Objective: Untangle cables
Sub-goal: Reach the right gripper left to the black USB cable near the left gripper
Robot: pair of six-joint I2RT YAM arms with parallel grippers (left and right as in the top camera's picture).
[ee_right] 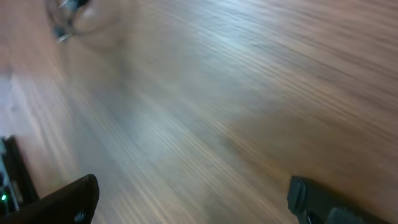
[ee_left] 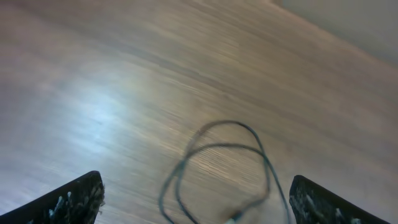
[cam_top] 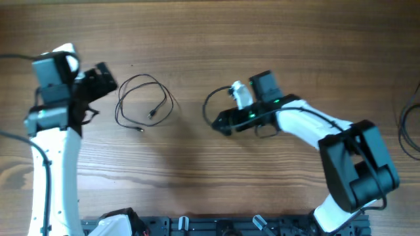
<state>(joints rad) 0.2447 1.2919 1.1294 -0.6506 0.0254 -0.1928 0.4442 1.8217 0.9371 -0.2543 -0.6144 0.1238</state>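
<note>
L gripper (cam_top: pixel 108 82): fingers spread wide, nothing pinched, just left of cable (cam_top: pixel 146 99). Cable lies flat on wood table (cam_top: pixel 197 39) in loose double loop, long axis approx. left–right, one plug end inside loop pointing down-left. R gripper (cam_top: pixel 222 123), well right of it: spread wide, empty.

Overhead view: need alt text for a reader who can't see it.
A thin black cable lies in loose loops on a wooden table, beside the left gripper. A second thin black loop curves next to the right gripper near the table's middle. Neither gripper holds a cable.
</note>
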